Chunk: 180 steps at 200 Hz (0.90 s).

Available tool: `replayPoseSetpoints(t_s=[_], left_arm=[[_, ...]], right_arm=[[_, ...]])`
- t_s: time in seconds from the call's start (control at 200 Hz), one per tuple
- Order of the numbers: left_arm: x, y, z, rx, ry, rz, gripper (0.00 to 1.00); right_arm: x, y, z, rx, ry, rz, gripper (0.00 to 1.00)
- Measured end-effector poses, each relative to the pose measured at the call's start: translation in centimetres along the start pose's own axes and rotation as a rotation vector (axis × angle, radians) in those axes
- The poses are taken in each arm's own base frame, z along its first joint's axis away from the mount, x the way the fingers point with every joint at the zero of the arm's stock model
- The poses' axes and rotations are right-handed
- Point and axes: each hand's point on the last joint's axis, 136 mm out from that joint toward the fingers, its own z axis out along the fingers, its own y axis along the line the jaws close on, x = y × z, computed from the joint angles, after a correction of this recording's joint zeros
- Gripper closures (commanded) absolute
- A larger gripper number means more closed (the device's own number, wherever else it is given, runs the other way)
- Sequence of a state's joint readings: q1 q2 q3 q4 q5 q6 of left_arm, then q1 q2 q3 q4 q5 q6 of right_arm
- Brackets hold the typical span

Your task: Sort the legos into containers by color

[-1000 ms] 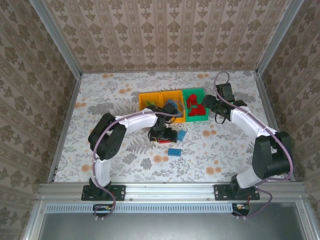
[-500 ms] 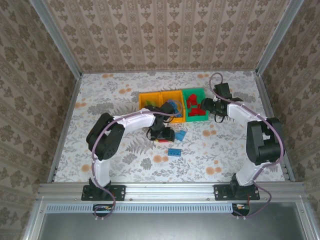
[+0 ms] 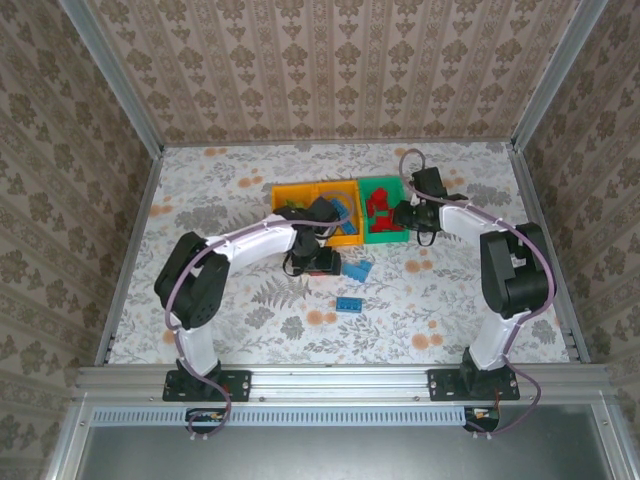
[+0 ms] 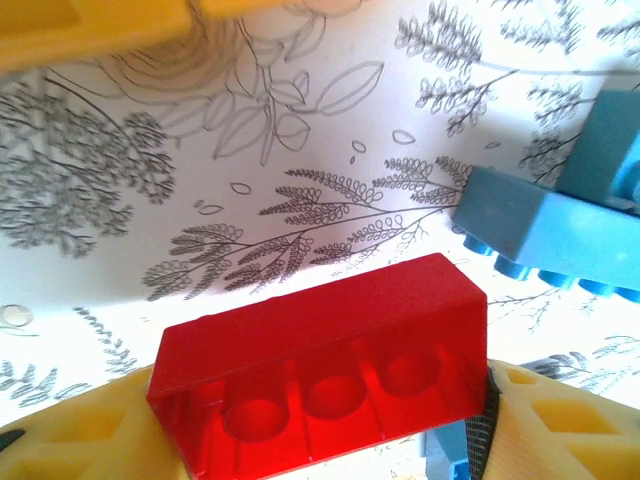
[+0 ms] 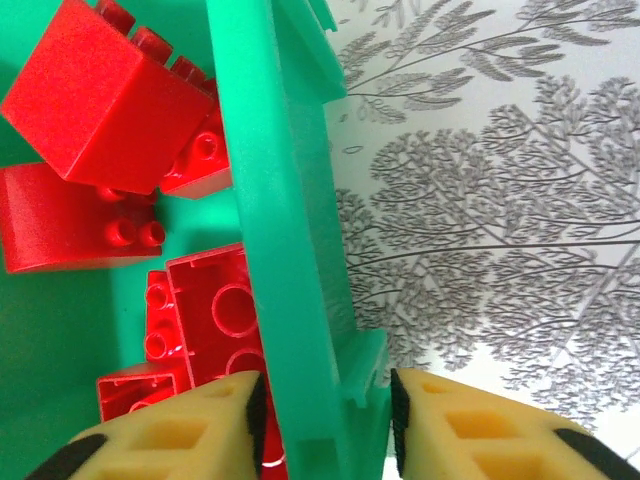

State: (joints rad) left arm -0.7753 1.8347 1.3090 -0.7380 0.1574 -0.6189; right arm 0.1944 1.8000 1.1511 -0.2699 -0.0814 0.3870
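Note:
A red lego brick [image 4: 320,370] sits underside-up between the yellow fingers of my left gripper [image 3: 316,263], which is shut on it just above the table in front of the orange bins. My right gripper [image 5: 325,425] is closing on the right wall of the green bin [image 5: 280,250], one pad inside and one outside. Several red bricks [image 5: 100,100] lie in that green bin [image 3: 399,236]. The middle orange bin [image 3: 352,239] holds blue bricks [image 3: 343,211]. Three blue bricks lie loose on the table: two [image 3: 358,270] right beside the left gripper, the other [image 3: 349,305] nearer the front.
A second orange bin [image 3: 283,191] stands at the left of the row, with the left arm reaching partly over it. Two blue bricks lie close to the held red one. Metal frame rails border the flowered table [image 3: 220,190].
My right gripper moved left to the green bin and is closing on its right wall. My left gripper shut on the red brick and its arm swung a little to the left.

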Motion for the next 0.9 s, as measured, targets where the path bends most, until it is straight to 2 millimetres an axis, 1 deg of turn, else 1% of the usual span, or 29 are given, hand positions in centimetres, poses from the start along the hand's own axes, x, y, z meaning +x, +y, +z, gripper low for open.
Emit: replayPoseSetpoints(t_s=[0.075, 0.18, 0.27, 0.35, 0.375, 0.415, 0.465, 0.51, 0.54, 0.595, 0.66, 0.77, 0.84, 0.9], left_arm=[[-0.7, 0.2, -0.9, 0.005, -0.024, 0.003, 0.47], [-2.3, 0.4, -2.1, 0.012, -0.061, 0.005, 0.46], [-4.4, 0.0, -3.6, 0.030, -0.115, 0.013, 0.46], [-6.3, -0.5, -5.2, 0.051, -0.173, 0.023, 0.46], [-6.9, -0.7, -5.7, 0.058, -0.190, 0.028, 0.46], [-7.7, -1.0, -6.4, 0.068, -0.216, 0.035, 0.46], [-8.9, -1.6, -7.0, 0.081, -0.245, 0.045, 0.45], [-9.8, -2.0, -7.2, 0.091, -0.266, 0.050, 0.45], [-10.5, -2.3, -7.3, 0.098, -0.278, 0.055, 0.45], [-11.6, -2.9, -7.1, 0.109, -0.293, 0.067, 0.45], [-12.6, -3.5, -6.5, 0.120, -0.296, 0.077, 0.44], [-13.9, -4.3, -4.6, 0.136, -0.282, 0.087, 0.42], [-14.3, -4.5, -3.3, 0.144, -0.265, 0.087, 0.40], [-14.8, -5.0, -3.2, 0.163, -0.271, 0.090, 0.38]], right_arm=[[0.5, 1.2, 0.1, -0.013, 0.007, -0.028, 0.65], [1.6, 3.3, 0.2, -0.038, 0.021, -0.071, 0.64], [2.5, 5.0, 0.2, -0.059, 0.032, -0.095, 0.63], [3.0, 6.1, 0.2, -0.073, 0.038, -0.102, 0.61], [3.2, 6.4, 0.2, -0.077, 0.039, -0.103, 0.59], [3.3, 6.7, 0.1, -0.084, 0.038, -0.101, 0.50], [3.4, 7.0, 0.1, -0.088, 0.038, -0.087, 0.45], [3.4, 7.2, 0.0, -0.091, 0.037, -0.089, 0.38], [3.3, 7.2, -0.1, -0.091, 0.034, -0.083, 0.33], [3.0, 7.3, -0.6, -0.092, 0.021, -0.075, 0.29], [2.3, 7.4, -1.7, -0.095, -0.006, -0.068, 0.26], [1.6, 7.5, -4.5, -0.115, -0.063, -0.056, 0.25], [1.9, 7.4, -6.0, -0.129, -0.086, -0.045, 0.24], [2.9, 7.1, -6.9, -0.136, -0.091, -0.043, 0.24]])
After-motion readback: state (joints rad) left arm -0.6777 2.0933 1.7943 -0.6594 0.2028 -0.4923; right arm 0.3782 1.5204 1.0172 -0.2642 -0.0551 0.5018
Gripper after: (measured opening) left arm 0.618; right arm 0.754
